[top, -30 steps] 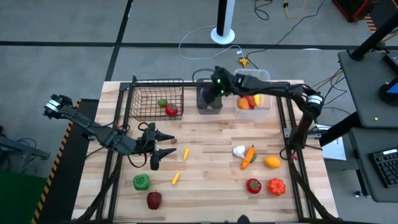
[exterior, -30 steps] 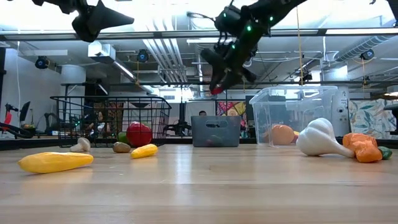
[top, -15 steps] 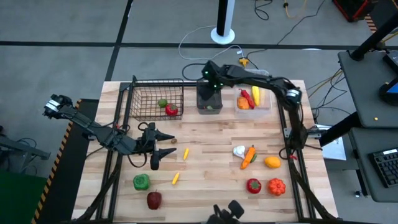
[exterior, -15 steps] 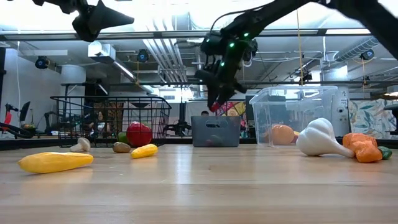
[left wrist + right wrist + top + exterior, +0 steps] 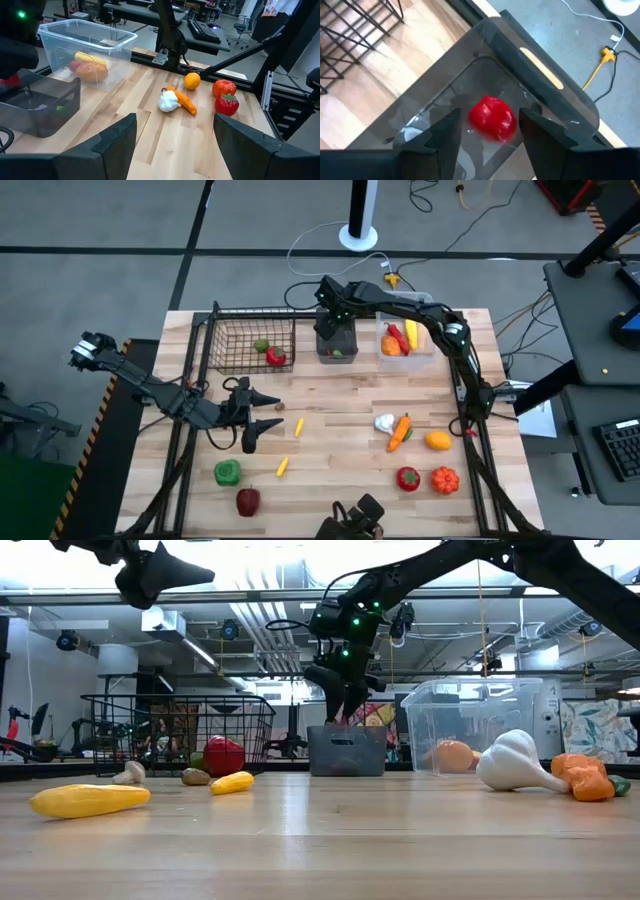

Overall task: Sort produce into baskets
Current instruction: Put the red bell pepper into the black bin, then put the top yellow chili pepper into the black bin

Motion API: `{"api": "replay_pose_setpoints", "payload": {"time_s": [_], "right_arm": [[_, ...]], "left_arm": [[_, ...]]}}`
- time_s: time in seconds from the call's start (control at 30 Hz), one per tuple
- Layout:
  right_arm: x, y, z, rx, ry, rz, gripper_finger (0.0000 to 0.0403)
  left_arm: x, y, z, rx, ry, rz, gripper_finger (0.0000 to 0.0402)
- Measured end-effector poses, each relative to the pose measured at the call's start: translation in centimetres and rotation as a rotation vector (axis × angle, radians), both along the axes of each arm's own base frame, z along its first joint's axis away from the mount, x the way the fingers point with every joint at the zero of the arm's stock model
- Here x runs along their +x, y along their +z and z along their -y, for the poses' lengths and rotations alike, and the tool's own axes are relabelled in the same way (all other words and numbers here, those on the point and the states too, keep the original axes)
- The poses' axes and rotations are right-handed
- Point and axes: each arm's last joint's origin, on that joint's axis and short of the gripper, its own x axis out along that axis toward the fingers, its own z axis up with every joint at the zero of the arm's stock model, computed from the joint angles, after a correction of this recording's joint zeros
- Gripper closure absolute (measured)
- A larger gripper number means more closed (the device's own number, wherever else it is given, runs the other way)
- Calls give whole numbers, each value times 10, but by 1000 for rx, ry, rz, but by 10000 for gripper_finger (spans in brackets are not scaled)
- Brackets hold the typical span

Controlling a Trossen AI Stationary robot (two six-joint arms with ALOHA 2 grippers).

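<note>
My right gripper [image 5: 335,328] hangs over the dark grey bin [image 5: 337,340] at the table's far side, fingers pointing down into its mouth. In the right wrist view a red piece of produce [image 5: 492,117] shows between the open fingers with a gap on each side, over the bin's floor [image 5: 445,125]. My left gripper [image 5: 262,408] hovers open and empty above the table's left middle. The black wire basket [image 5: 250,340] holds a green and a red piece. The clear tub [image 5: 407,340] holds orange, red and yellow pieces.
Loose produce lies on the table: garlic [image 5: 384,422], carrot [image 5: 400,432], a yellow-orange fruit [image 5: 437,441], a red piece [image 5: 407,478] and an orange pumpkin [image 5: 444,479] at the right; a green pepper [image 5: 227,472], a red apple [image 5: 247,501] and yellow pieces [image 5: 282,466] at the left.
My right gripper has gone toward the table's left edge and down with the red piece, from higher above the bin to just over the grey bin's mouth.
</note>
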Motion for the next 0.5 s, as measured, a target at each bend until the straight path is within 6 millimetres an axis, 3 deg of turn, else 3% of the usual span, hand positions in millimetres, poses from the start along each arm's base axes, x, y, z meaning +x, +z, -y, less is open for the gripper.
{"api": "replay_pose_setpoints", "payload": {"time_s": [0.33,0.5], "right_arm": [[0,2,-3,5,16,1,165],[2,23,-21,-24,68,36,165]], "left_arm": [[0,-2,0,-6,3,-14,155],[-2,-7,-1,-40,10,-57,155]]}}
